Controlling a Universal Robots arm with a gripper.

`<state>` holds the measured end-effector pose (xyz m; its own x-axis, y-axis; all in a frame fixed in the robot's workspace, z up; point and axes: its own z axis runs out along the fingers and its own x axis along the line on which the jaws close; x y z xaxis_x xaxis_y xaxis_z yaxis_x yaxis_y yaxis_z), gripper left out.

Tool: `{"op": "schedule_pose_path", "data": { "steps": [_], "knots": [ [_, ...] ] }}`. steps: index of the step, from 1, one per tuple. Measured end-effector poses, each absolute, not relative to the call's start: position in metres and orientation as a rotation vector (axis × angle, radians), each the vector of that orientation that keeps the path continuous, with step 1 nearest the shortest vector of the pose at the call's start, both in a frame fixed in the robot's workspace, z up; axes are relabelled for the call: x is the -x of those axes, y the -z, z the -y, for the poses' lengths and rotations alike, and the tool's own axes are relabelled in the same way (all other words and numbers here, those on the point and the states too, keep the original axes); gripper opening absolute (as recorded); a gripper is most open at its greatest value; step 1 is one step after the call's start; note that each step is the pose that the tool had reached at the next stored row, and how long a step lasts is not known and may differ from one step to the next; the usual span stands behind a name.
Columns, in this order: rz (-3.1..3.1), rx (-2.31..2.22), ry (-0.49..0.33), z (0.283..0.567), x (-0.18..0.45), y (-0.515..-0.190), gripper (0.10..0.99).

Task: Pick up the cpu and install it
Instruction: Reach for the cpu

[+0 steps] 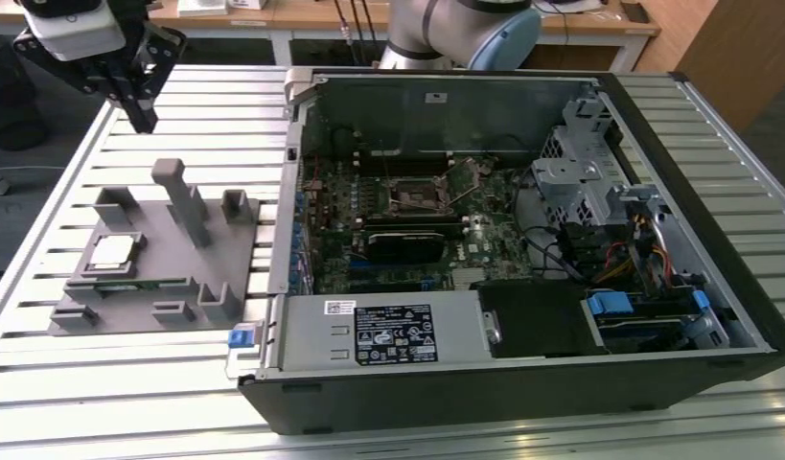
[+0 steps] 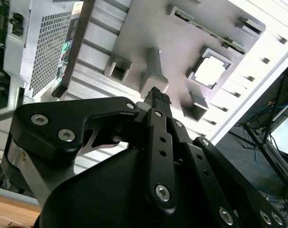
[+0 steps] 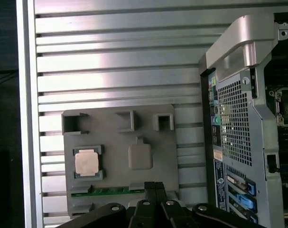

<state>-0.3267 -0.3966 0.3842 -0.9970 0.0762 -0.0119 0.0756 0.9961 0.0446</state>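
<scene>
Exterior view shows the gripper [image 1: 143, 120], fingers together and empty, hovering well apart from the cpu [image 1: 113, 252] lying in a pocket of the grey holder [image 1: 124, 314] (a clean pick, I judge, needs fingers spread and centred squarely over its edges).

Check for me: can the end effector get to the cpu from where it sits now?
Probably yes. The cpu lies uncovered in its pocket on the grey holder, and the end effector hangs above the table apart from it, shut and empty. Only the holder's tall post stands near the path.
</scene>
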Motion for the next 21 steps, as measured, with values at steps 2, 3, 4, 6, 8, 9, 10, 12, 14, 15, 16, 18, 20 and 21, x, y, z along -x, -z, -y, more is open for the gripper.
{"op": "schedule_pose_path", "data": {
  "steps": [2,3,4,6,8,9,10,12,14,15,16,18,20,21],
  "knots": [
    [-3.125,-0.119,-0.070,0.397,0.334,-0.384,0.106],
    [-3.125,-0.119,-0.070,0.397,0.338,-0.384,0.106],
    [-3.126,-0.119,-0.070,0.397,0.341,-0.384,0.106],
    [-3.126,-0.119,-0.070,0.397,0.348,-0.383,0.106],
    [-3.126,-0.119,-0.070,0.397,0.355,-0.383,0.106],
    [-3.126,-0.119,-0.070,0.397,0.359,-0.382,0.106],
    [-3.126,-0.119,-0.070,0.396,0.362,-0.382,0.106],
    [-3.126,-0.119,-0.070,0.396,0.370,-0.382,0.106],
    [-3.126,-0.119,-0.070,0.396,0.376,-0.381,0.106],
    [-3.126,-0.119,-0.070,0.396,0.379,-0.381,0.106],
    [-3.126,-0.119,-0.070,0.396,0.382,-0.381,0.106],
    [-3.126,-0.119,-0.070,0.396,0.388,-0.380,0.106],
    [-3.126,-0.119,-0.070,0.396,0.394,-0.380,0.106],
    [-3.126,-0.119,-0.070,0.396,0.397,-0.380,0.106]
  ]
}}
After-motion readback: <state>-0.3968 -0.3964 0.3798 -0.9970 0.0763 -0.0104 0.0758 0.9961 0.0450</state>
